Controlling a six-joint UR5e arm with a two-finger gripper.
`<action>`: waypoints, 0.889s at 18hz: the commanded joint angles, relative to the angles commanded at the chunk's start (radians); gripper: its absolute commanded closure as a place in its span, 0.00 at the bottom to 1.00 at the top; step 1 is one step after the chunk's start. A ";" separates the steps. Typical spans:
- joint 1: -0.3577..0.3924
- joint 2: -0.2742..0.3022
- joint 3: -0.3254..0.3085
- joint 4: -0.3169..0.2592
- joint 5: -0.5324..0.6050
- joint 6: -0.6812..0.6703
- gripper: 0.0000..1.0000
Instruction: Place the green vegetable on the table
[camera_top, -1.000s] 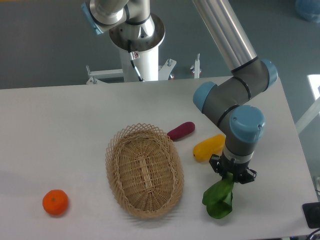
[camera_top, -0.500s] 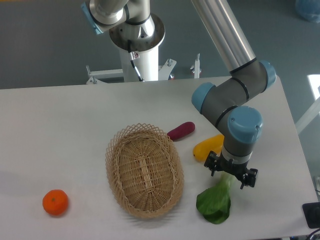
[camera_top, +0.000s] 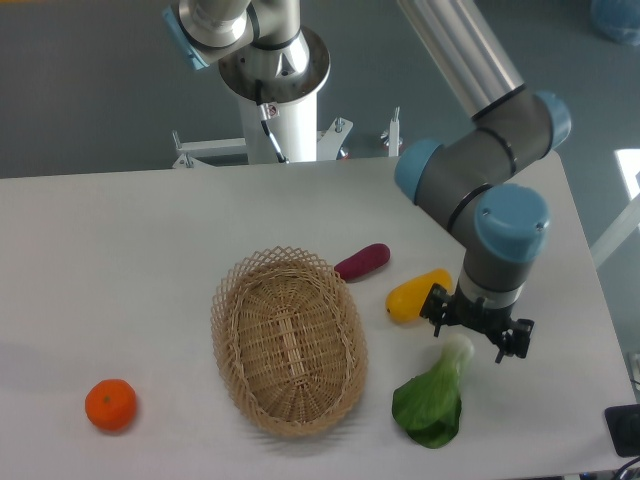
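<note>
The green vegetable (camera_top: 432, 402) lies flat on the table (camera_top: 120, 260), just to the right of the basket (camera_top: 289, 342) and down toward the near edge. It looks set down for good: nothing is gripping it, and its whole length rests on the white surface. The gripper (camera_top: 478, 326) hangs above the pale stem end with its jaws spread wide, one finger to each side, closed on nothing. I would judge the placing done, and that the arm only needs to clear away without knocking the stem.

The vegetable itself is a bok-choy sort of toy: a broad, dark green leafy end pointing toward the near edge, narrowing to a whitish-green stem that points up and to the right, toward the gripper. It looks soft and slightly crumpled at the leaves.

Right of the basket and farther back sits a yellow vegetable (camera_top: 417, 296), close to the gripper, and a dark red one (camera_top: 362, 261) beyond it. An orange (camera_top: 110, 404) sits well to the left of the basket.
</note>
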 joint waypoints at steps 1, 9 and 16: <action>0.002 0.006 0.017 -0.028 0.000 0.008 0.00; 0.040 0.044 0.049 -0.109 0.009 0.273 0.00; 0.038 0.046 0.043 -0.109 0.058 0.284 0.00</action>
